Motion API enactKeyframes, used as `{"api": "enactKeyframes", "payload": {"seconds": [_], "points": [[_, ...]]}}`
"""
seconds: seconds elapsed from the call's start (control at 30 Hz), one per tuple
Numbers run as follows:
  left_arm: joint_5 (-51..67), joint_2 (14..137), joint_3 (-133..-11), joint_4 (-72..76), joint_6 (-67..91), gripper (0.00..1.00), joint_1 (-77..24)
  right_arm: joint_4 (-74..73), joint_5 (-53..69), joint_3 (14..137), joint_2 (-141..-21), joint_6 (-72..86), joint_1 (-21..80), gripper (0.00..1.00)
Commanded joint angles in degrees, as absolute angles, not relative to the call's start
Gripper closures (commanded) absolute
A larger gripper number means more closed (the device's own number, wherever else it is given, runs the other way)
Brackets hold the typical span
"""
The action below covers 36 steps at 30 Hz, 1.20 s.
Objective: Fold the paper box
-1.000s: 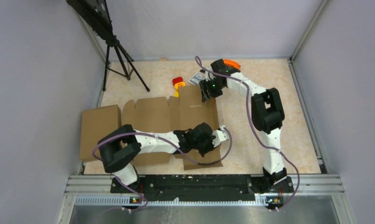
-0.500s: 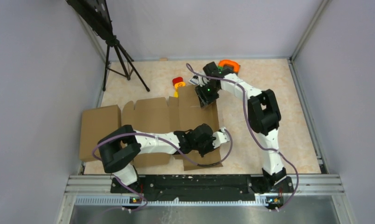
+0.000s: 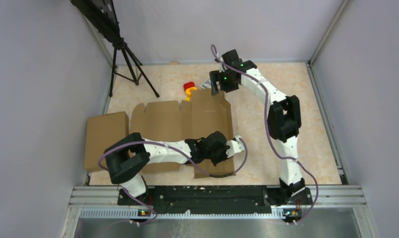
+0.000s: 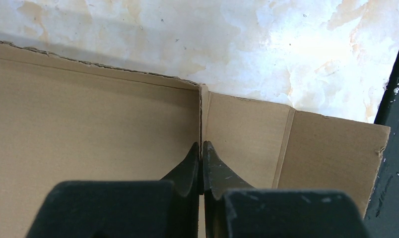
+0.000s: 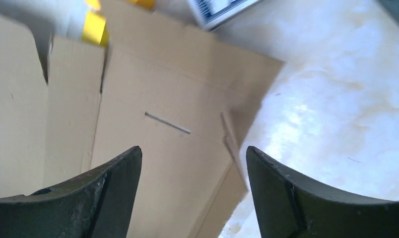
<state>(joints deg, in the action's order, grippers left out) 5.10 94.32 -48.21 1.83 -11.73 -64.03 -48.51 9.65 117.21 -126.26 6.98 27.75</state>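
The left gripper has its fingers pressed tightly together. The tips are set down on the paper box, right on a slit where a wide panel on the gripper's left meets a smaller creased flap on its right. I cannot tell whether any cardboard is caught between the tips. Just ahead of them the sheet ends and the marbled tabletop shows.

The right gripper is spread wide with nothing between its fingers, and it hovers over the far right corner of the same sheet. Beneath it lies a panel cut with a thin slot. On the right finger's side, a narrow edge strip stands slightly lifted. Ahead of this gripper, just past the sheet's far edge, are a yellow object and a printed card.

The paper box lies mostly flat and unfolded, reaching from one gripper to the other. A second brown box, already box-shaped, sits at the sheet's left end, well away from both grippers.
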Motion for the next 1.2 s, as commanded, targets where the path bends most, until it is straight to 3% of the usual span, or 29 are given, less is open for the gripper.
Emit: {"api": "enactKeyframes", "payload": {"seconds": [0.0,0.2,0.37,0.5,0.83,1.17], "points": [[4.4,93.8,-47.8,4.0,-12.1,1.0,-63.9,-44.2,7.4,118.0,-122.2,19.1,23.1,0.23],[3.8,92.8,-47.0,5.0,-12.4,1.0,-64.0,-44.8,-2.5,110.2,-118.4,32.8,22.0,0.23],[4.0,92.3,-46.6,5.8,-12.4,1.0,-64.1,-35.3,-2.9,94.9,-111.2,45.1,20.9,0.29],[4.7,92.6,-46.3,6.6,-12.5,1.0,-64.1,-35.1,-4.7,92.9,-110.7,51.3,20.8,0.3],[4.7,93.3,-46.0,7.4,-13.0,1.0,-64.1,-37.9,2.3,98.1,-117.4,43.1,22.5,0.35],[5.3,93.2,-45.8,8.3,-13.3,1.0,-64.1,-34.7,3.4,91.7,-115.0,43.8,22.9,0.35]]}}
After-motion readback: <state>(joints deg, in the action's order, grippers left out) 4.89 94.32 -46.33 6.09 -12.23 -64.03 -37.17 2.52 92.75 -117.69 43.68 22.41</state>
